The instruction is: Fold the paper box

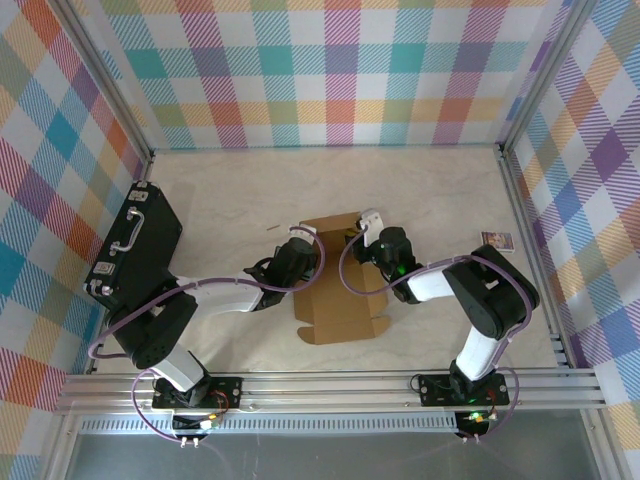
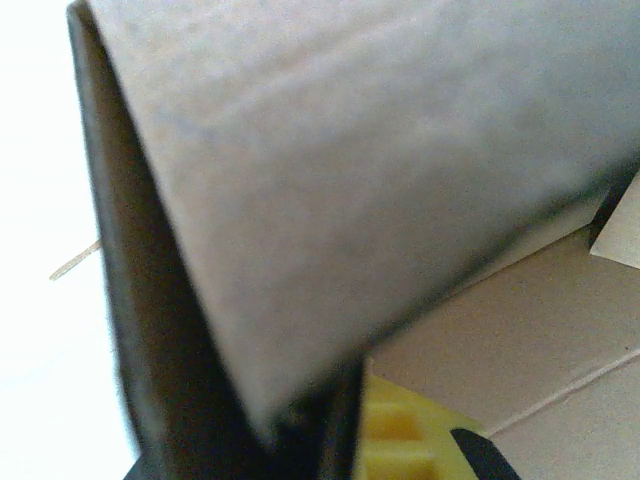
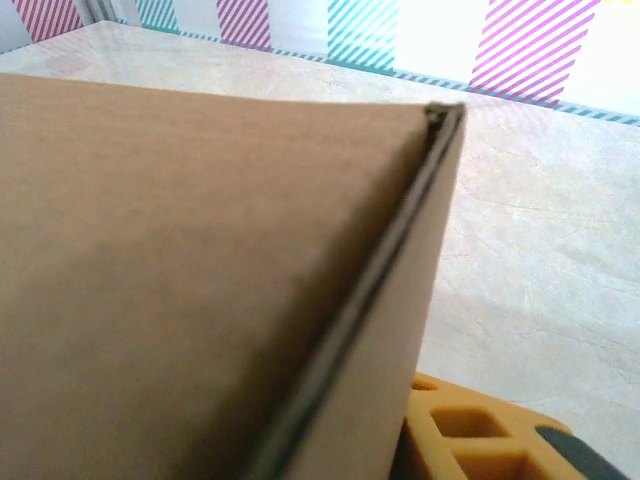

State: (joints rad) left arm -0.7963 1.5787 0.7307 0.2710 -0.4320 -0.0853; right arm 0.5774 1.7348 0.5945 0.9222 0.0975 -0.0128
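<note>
The left jaws are pressed together on what we take to be a thin flap of the paper box point(image 1: 340, 300). In the left wrist view the flap's lower tip runs down between a dark finger point(image 2: 140, 350) and the yellow left pad point(image 2: 400, 440), so we judge it a pinch on the sheet. How wide the right jaws stand we cannot tell. The right wrist view has a creased corner of the cardboard close before the lens, with the yellow right pad point(image 3: 470, 430) just beneath it, and whether it is gripped or merely touched is unclear. From above, the left arm point(image 1: 215, 292) and the right arm point(image 1: 440, 285) reach in from either side and meet the far part of the box, which lies near the middle of the worktop point(image 1: 250, 190). That far part is raised into upright panels, while the near part lies flat with its tabs spread. We judge the fold begun but far from done: walls are going up, and the near panel, side flaps and closure remain. A black case point(image 1: 135, 250) lies well apart at the left, and a small printed packet point(image 1: 497, 240) at the right.
</note>
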